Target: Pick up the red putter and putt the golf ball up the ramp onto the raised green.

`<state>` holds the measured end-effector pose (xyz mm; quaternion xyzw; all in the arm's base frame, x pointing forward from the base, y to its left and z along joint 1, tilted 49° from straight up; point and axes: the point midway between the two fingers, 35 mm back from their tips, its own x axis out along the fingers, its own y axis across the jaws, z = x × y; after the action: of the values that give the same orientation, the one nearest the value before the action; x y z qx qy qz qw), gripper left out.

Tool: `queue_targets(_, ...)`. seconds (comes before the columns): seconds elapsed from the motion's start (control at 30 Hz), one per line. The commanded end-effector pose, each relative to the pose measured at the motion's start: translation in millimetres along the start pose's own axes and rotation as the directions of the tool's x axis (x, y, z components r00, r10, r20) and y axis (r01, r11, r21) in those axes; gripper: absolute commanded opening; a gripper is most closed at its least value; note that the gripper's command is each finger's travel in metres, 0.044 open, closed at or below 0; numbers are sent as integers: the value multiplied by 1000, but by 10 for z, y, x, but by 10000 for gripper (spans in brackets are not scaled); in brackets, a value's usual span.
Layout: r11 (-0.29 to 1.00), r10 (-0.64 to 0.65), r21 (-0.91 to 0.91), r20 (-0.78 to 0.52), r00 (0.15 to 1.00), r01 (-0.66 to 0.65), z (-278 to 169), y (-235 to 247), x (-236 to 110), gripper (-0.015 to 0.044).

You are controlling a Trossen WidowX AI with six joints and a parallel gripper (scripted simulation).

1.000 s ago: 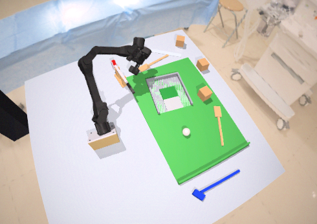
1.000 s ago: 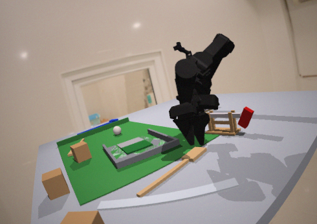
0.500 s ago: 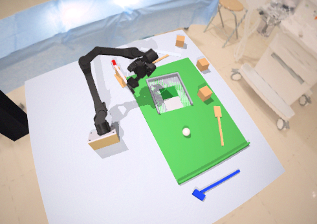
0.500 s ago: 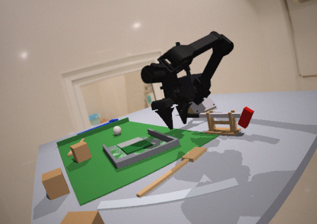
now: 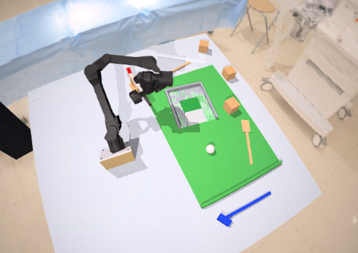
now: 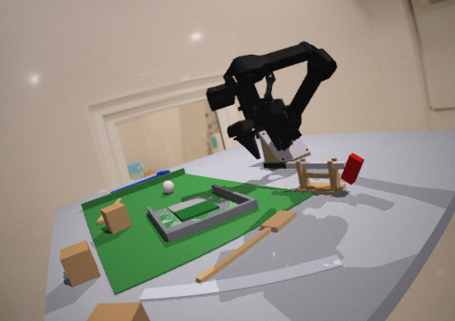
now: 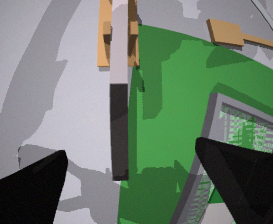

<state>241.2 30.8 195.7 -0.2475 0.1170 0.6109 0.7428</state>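
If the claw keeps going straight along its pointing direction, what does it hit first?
Most likely the dark grip end of the red-headed putter, which lies centred between the open claw fingers in the wrist view. Depth is unclear; a slight miss would meet the grey table.
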Motion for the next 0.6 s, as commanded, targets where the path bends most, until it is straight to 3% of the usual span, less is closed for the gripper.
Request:
queue_targets(0.0, 1000, -9, 8, 28, 1000, 9, 61, 75, -43, 440)
queue_targets(0.57, 997, 23, 74, 46, 999, -26, -27, 77, 336, 440)
